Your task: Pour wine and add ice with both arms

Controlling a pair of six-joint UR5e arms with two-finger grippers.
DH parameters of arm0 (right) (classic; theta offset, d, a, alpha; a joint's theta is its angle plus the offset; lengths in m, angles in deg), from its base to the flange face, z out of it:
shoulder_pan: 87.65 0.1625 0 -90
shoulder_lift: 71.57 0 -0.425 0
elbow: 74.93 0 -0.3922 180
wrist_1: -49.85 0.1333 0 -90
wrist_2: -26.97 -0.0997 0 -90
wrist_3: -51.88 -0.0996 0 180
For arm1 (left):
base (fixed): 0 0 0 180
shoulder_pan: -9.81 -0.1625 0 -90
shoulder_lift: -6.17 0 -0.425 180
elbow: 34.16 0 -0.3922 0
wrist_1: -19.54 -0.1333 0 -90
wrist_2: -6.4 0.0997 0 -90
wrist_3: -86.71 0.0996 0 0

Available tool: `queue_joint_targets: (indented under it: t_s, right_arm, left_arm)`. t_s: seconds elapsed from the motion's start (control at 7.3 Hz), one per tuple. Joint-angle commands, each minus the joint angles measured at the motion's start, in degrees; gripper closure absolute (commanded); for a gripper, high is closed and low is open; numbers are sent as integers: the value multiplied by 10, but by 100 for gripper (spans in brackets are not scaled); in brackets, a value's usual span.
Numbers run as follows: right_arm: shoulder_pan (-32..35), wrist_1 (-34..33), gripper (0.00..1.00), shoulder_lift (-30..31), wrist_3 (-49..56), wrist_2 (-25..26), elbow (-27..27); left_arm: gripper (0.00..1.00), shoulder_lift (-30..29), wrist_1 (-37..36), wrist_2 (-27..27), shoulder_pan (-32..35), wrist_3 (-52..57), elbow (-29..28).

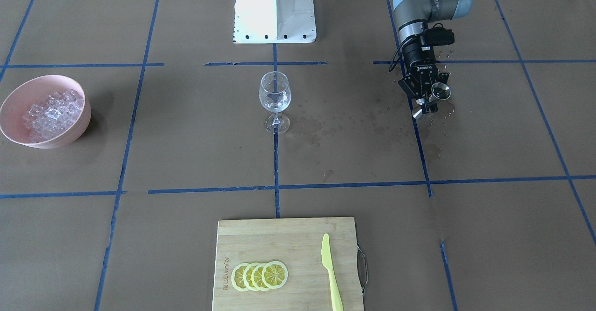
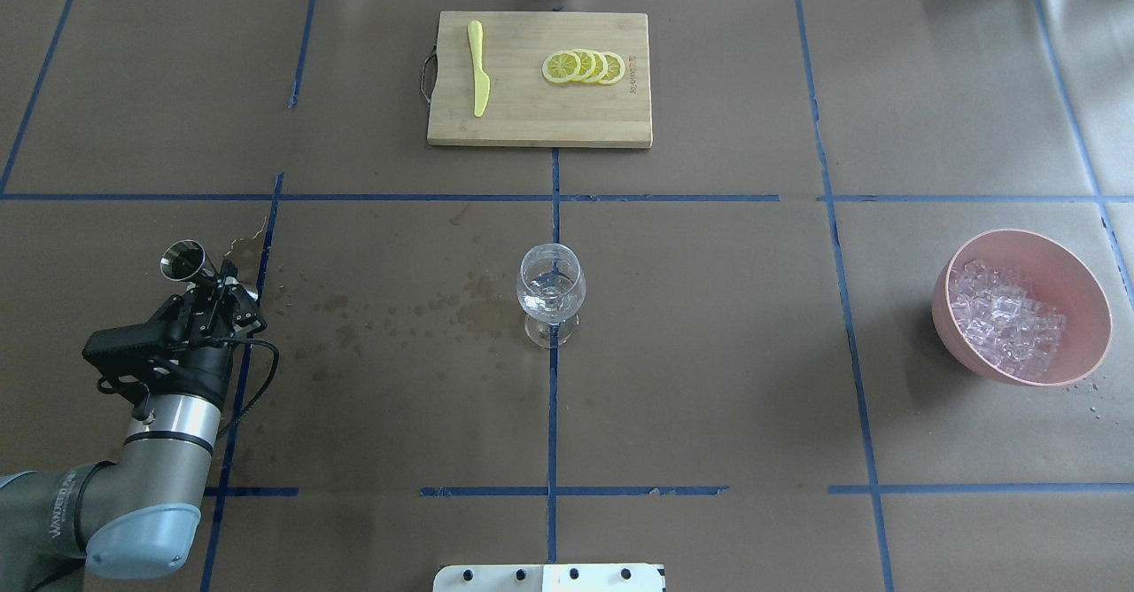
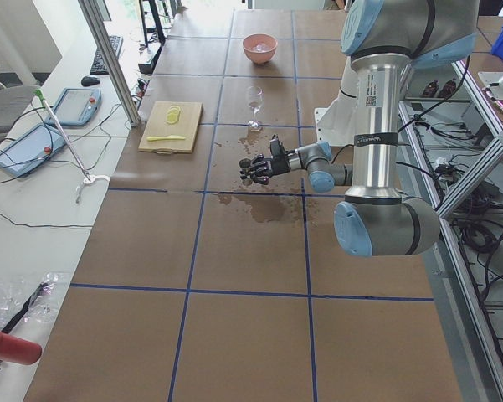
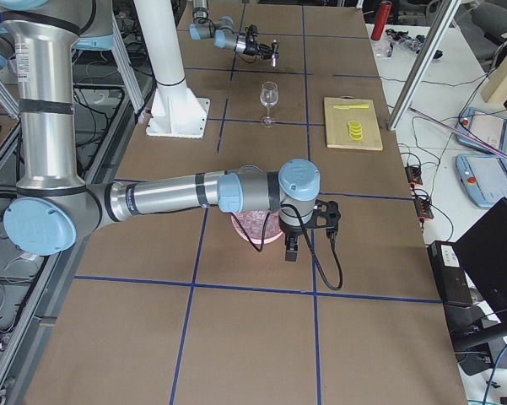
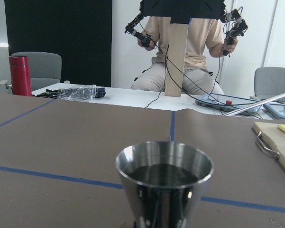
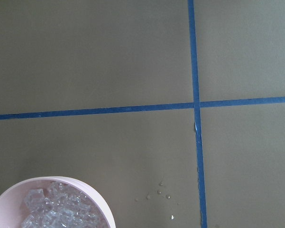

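My left gripper (image 2: 213,295) is shut on a steel jigger (image 2: 182,260) and holds it roughly upright above the table's left side. The same gripper (image 1: 426,94) and jigger (image 1: 440,91) show in the front view. In the left wrist view the jigger's cup (image 5: 164,183) looks dark inside. The wine glass (image 2: 551,291) stands at the table's centre with a little clear wine (image 2: 549,301) in its bowl. Dark wet spots (image 2: 425,308) lie between jigger and glass. The ice (image 2: 1005,317) fills a pink bowl (image 2: 1072,273). My right gripper (image 4: 291,251) hangs over that bowl; I cannot tell whether it is open.
A wooden cutting board (image 2: 532,127) at the far centre carries lemon slices (image 2: 585,66) and a yellow knife (image 2: 478,78). The white robot base (image 1: 274,8) stands at the near edge. The right wrist view shows the ice (image 6: 57,209) and some droplets (image 6: 159,192) on the paper.
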Motion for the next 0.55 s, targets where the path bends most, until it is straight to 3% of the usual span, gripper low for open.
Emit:
queue_joint_targets:
  t_s: [0.0,0.41]
  right_arm:
    - [0,1,0,0,-1,0,-9]
    - [-2,1,0,-16,-51,0,-22]
  left_arm:
    - [100,-39,3,-9,27,63,6]
    - [100,-109,19,-49,57,160,6]
